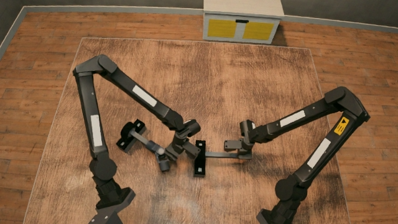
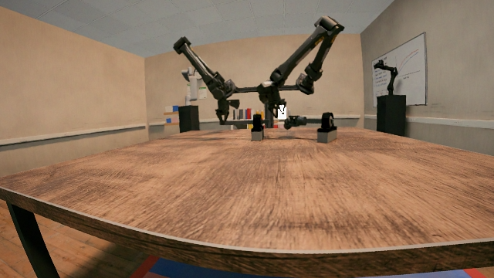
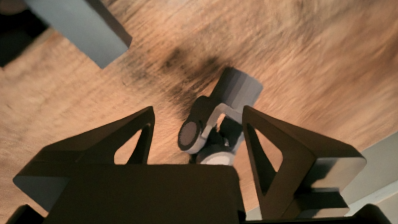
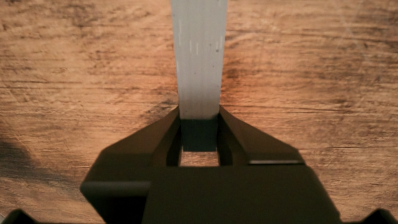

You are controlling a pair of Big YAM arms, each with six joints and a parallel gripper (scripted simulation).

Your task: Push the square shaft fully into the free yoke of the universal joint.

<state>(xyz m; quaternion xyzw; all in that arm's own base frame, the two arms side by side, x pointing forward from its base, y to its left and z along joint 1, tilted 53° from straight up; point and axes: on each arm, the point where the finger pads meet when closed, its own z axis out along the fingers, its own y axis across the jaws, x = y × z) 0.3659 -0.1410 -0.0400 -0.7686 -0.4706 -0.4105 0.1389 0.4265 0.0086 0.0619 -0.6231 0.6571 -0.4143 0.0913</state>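
The universal joint (image 1: 154, 147) (image 2: 295, 121) runs from its black bearing block (image 1: 130, 135) (image 2: 327, 130) on the table. Its free yoke (image 1: 163, 163) (image 3: 218, 116) hangs tilted at the end. My left gripper (image 1: 170, 154) (image 3: 198, 112) (image 2: 276, 109) is open, above and off to the side of the yoke. The grey square shaft (image 1: 217, 154) (image 4: 199, 60) lies level through a black support block (image 1: 199, 158) (image 2: 257, 131). My right gripper (image 1: 244, 154) (image 4: 199, 111) (image 2: 223, 116) is shut on the shaft's far end. The shaft's tip at the block is apart from the yoke.
The wooden table (image 1: 217, 78) (image 2: 247, 185) carries both arms' bases at its near edge in the top view. A white cabinet with yellow doors (image 1: 240, 29) stands on the floor beyond the table's far edge.
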